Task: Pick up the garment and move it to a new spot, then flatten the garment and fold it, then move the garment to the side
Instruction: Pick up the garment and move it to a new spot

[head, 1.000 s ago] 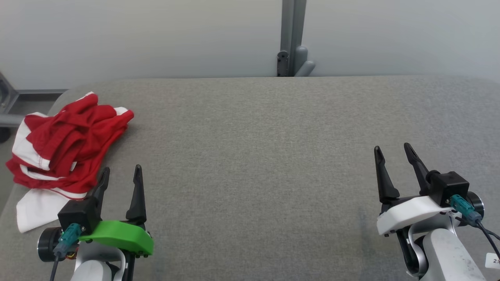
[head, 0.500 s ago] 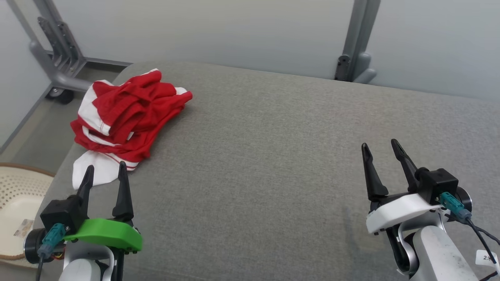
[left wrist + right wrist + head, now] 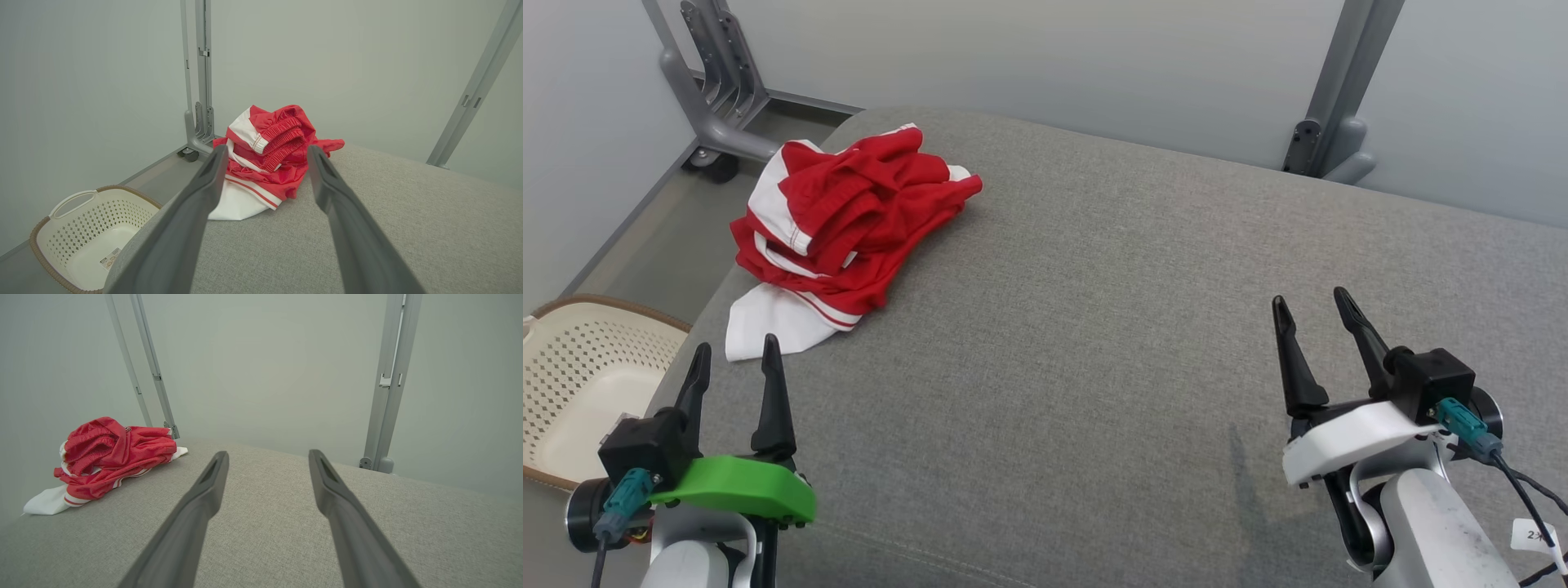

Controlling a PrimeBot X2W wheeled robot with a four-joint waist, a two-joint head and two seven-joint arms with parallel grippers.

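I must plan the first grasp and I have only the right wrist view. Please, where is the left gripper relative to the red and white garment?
Observer: The left gripper is open and points at the garment, just short of it and not touching.
Operator: Is something standing beside the table on that side?
Observer: Yes, a cream laundry basket stands off the left edge of the table, lower than its top.
Operator: Which part of the garment is closest to the left gripper?
Observer: Its white corner, lying flat at the table edge.
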